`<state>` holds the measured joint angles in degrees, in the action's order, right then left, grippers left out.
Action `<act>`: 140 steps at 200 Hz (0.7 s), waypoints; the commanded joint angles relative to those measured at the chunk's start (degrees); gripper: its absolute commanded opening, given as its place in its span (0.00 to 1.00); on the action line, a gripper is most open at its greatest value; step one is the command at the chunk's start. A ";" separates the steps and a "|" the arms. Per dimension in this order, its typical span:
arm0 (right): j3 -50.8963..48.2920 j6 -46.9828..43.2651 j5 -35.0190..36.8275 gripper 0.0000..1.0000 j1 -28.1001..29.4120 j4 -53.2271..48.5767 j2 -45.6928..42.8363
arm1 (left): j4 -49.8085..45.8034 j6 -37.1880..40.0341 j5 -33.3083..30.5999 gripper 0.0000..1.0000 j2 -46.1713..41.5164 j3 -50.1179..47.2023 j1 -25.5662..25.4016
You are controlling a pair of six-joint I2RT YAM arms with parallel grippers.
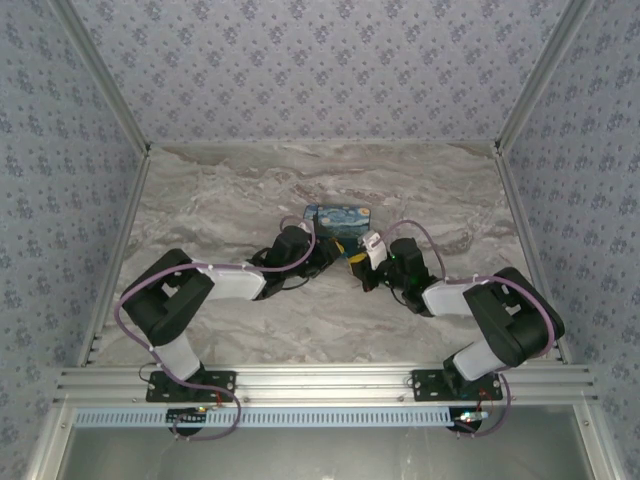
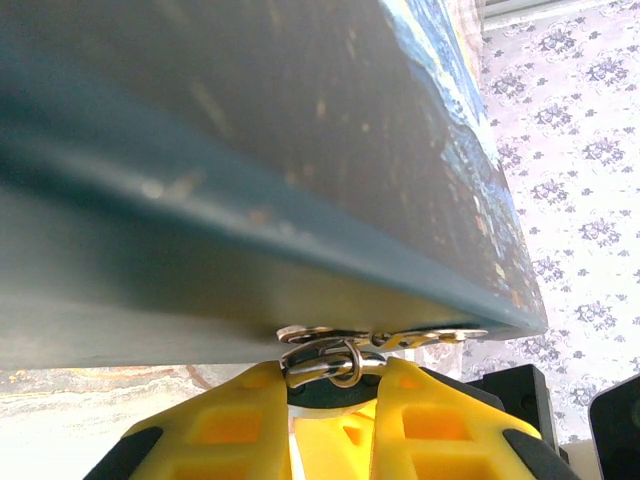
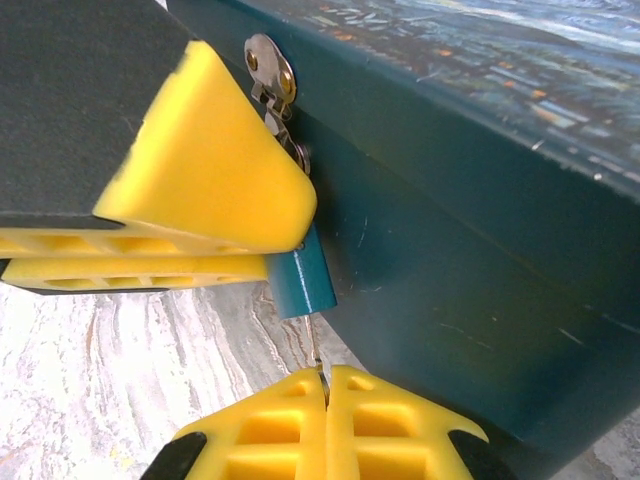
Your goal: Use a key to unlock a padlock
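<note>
The two arms are bolted at the near edge of the table [image 1: 230,330], well in front of the box [image 3: 480,200]. They both reach out to the front wall of the box.

The right gripper [image 3: 325,385] is just in front of the box. Its two yellow fingers [image 3: 390,420] are pressed together. They pinch a thin silver key [image 3: 317,345]. The key points up into the bottom of the padlock [image 3: 302,285].

The padlock is tiny and blue. It hangs right against the front wall of the box, just under a silver hasp [image 3: 268,62].

The left gripper [image 2: 330,385] comes in from the side. Its fingers [image 3: 200,190] are almost closed and squeeze the top of the padlock. A small silver ring [image 2: 335,362] sits between them, right at the hasp of the box.

The box is dark blue with a painted lid. Behind the box is a wall [image 1: 320,70] with little flowers.
</note>
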<state>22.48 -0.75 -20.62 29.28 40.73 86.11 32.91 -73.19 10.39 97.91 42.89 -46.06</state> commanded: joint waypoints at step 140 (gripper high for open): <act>1.01 -4.47 3.07 0.00 3.51 -0.94 -1.40 | 0.15 -0.47 4.28 0.19 -0.44 -1.28 -0.07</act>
<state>22.85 -4.38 -18.15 31.53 37.43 85.49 32.71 -73.17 11.60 97.91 41.87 -45.76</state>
